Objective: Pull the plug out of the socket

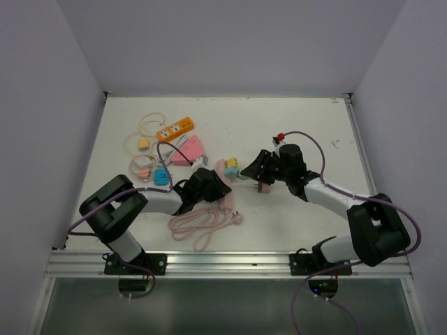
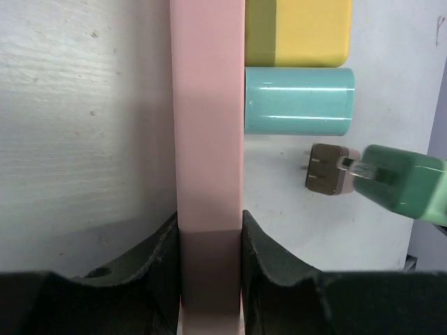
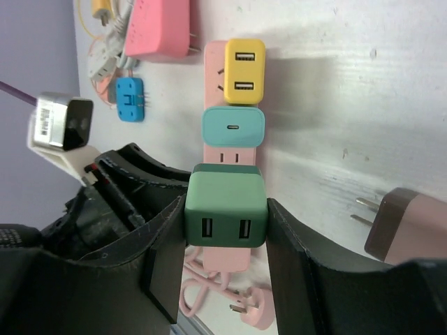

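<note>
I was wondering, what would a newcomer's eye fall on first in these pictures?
Over the middle of the table, the right fingers clamp a dark green adapter close to the pink power strip, which the left fingers pinch. A yellow adapter and a teal adapter sit plugged into that strip, and a brown plug lies loose nearby.

A robotics lab test cell — plain pale walls (image 1: 230, 42) are boxing in a white table (image 1: 237, 118), and a left arm (image 1: 115, 209) and right arm (image 1: 370, 223) are sitting bolted to an aluminium rail (image 1: 230, 259).

Left fingers (image 2: 157, 279) clamped, right fingers (image 3: 164, 244) clamped, both pointing inward.
</note>
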Motion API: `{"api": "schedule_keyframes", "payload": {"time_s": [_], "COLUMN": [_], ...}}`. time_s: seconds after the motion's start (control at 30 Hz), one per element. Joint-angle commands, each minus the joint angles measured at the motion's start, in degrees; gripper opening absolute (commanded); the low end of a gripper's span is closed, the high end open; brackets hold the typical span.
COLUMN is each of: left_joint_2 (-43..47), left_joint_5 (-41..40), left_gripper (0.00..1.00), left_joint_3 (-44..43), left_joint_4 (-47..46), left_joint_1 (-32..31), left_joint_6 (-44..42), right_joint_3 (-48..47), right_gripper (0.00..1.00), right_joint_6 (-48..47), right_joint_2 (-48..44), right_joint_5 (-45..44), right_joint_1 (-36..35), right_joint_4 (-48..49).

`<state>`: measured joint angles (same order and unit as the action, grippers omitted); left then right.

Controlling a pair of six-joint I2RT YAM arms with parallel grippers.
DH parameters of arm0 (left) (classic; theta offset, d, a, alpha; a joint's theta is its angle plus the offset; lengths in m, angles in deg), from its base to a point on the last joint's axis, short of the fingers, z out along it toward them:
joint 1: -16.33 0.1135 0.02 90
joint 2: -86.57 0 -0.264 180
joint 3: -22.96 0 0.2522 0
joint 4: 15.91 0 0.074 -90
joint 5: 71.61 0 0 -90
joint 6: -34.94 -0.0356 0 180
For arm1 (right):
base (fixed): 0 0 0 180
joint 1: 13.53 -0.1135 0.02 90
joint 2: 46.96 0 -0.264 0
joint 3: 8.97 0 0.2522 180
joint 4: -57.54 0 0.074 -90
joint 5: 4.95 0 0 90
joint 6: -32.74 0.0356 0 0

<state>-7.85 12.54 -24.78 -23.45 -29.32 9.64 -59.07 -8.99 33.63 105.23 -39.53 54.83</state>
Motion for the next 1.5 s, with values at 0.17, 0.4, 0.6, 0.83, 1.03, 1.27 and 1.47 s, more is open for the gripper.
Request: {"api": "schedule_keyframes", "payload": {"time_s": [0.17,0.4,0.6,0.83,1.03,1.27,1.47], "left_joint_2": [-2.6,-0.4,-0.9,-0.2,-0.2,-0.7,-0.9], "left_joint_5": [-8.0,-6.5,-3.5,-1.6,-0.8,-0.1,0.7], "left_gripper": [0.00,0.00,0.00,0.00,0.00,0.00,0.00], "left_joint_3": [3.5,5.2,5.5,6.6,6.9,6.7,6.8], "left_joint_4": [17.7,13.2,9.1,5.7,4.7,3.7,2.7], "left_joint_1": [1.4,1.4,1.4,1.4,1.4,1.4,1.4], "left_joint_6": [-1.1,-3.7,-6.3,-7.6,-8.3,-8.9,-9.3], "right_joint_3": [-2.0,1.3,3.7,3.7,4.5,3.3,1.1], "right_gripper": [0.00,0.00,0.00,0.15,0.59,0.86,0.90], "right_joint_6": [-3.4,-4.1,-4.5,-2.7,-3.7,-8.5,-11.7], "right_joint_2": [-3.7,-5.3,-1.6,6.1,5.9,-0.1,-6.1], "right_joint_5": [-2.8,-4.0,0.4,3.7,2.5,-3.5,-6.7], "right_joint_1": [2.0,9.8,16.1,17.9,18.9,18.9,18.8], "right_joint_4": [-4.4,-4.6,0.6,5.6,2.9,-5.4,-10.9]}}
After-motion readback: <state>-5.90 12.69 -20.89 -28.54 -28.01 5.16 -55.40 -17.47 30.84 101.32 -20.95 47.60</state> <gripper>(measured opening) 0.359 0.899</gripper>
